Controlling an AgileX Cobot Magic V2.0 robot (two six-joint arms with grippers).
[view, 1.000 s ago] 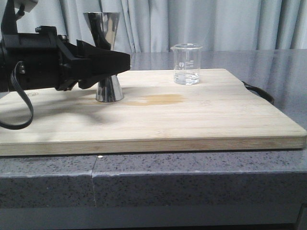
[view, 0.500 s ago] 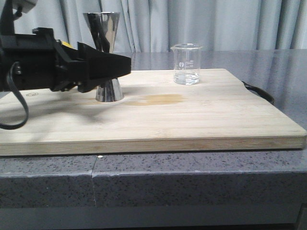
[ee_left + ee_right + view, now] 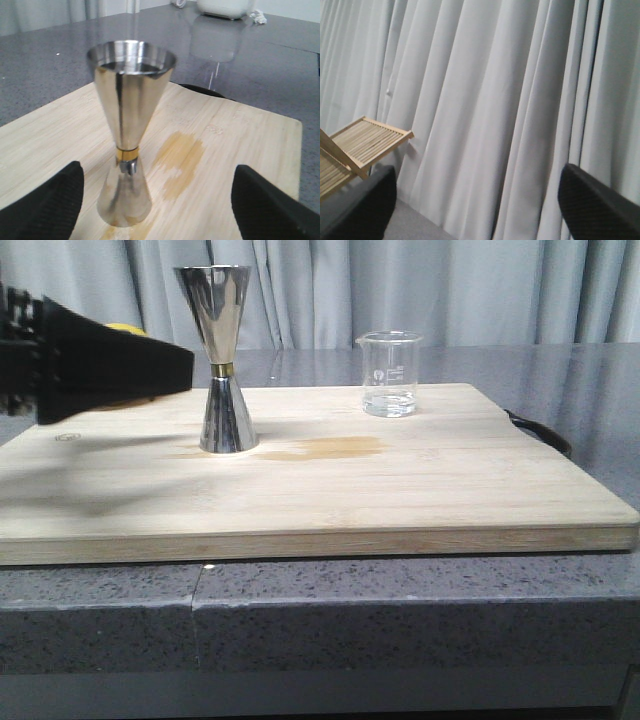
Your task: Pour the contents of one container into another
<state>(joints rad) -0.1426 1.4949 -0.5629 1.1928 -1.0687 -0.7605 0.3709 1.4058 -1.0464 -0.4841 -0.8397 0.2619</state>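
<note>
Glass beaker (image 3: 390, 373), light, slick and fragile, best gripped around its mid-wall, stands on the board (image 3: 420, 490) at 3 o'clock from the steel jigger (image 3: 222, 360), which the empty left gripper (image 3: 159, 200) faces with fingers spread wide.

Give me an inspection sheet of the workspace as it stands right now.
Surface: pale wooden cutting board on a grey speckled counter; a brownish damp-looking stain beside the jigger.
Job's things: tall shiny steel hourglass jigger with gold waist band, upright on the board; small clear glass beaker with white marks, upright, apart from it, a little clear liquid inside.
Clutter: yellow object partly hidden behind the left gripper; black object by the board's right edge.
Grippers: left gripper open, level with the jigger, not touching it; right gripper open, empty, facing curtains.
Cables: nothing seen.
Surroundings: grey curtains behind; slatted wooden rack in the right wrist view.
</note>
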